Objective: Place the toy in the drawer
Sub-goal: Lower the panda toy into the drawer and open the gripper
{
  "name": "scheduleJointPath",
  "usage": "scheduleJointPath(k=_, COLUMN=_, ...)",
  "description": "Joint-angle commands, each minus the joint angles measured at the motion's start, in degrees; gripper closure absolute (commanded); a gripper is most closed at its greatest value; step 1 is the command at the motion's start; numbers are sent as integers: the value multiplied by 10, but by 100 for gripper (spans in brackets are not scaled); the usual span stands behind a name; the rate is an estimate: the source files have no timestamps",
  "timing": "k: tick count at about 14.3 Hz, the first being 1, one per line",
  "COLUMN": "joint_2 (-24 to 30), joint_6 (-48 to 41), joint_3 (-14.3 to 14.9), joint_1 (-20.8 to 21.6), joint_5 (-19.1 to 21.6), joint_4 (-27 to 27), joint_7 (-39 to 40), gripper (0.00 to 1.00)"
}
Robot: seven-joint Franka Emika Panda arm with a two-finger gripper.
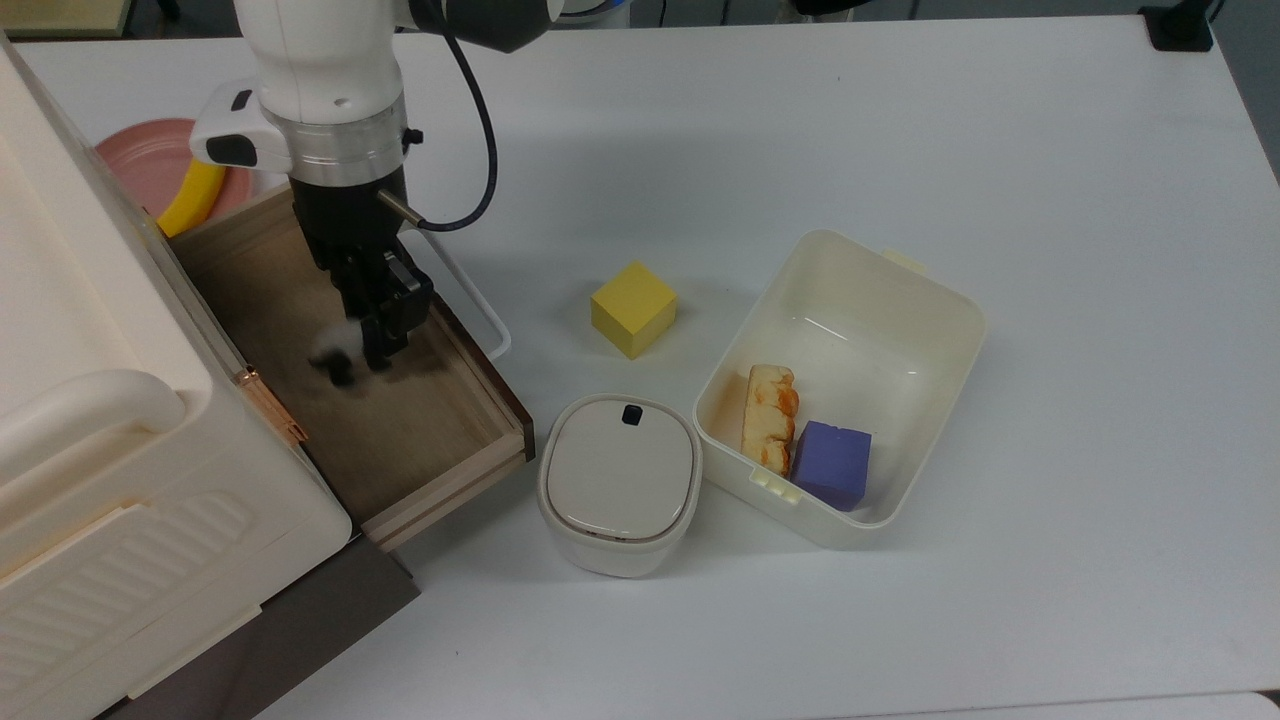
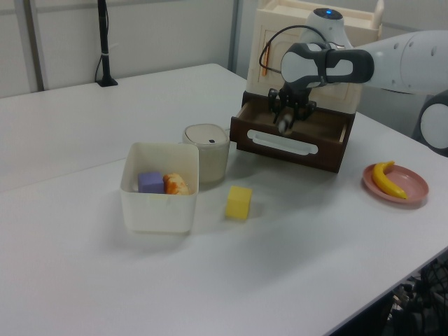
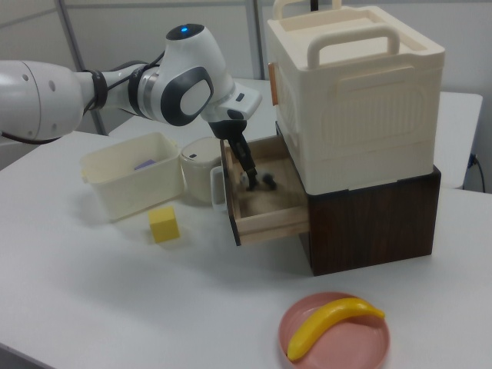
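Franka Panda arm (image 3: 92,88), upper left of the right view: glossy white rounded link shells separated by dark grey joint bands. A small blue indicator light sits atop the joint housing. In the top view's upper left, the last white link ends in a brushed silver flange ring with a white side tab bearing a dark oval inset. A black cable loops from the flange toward the upper links. The end effector (image 1: 372,335) is a black body with black fingers.
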State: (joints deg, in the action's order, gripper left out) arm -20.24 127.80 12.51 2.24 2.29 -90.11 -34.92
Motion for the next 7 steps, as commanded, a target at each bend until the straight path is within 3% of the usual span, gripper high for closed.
scheduleJointPath(k=1, joint_2=2, joint_6=3, joint_3=3, joint_1=1, joint_5=-14, joint_4=3, joint_7=10, gripper=27)
scheduleJointPath(k=5, joint_2=26, joint_6=-6, joint_3=1, joint_1=10, joint_5=-13, joint_4=5, joint_7=10, gripper=27)
scheduleJointPath(k=7, joint_2=45, joint_6=-44, joint_3=-4, joint_1=23, joint_5=-12, joint_4=5, joint_7=12, gripper=19)
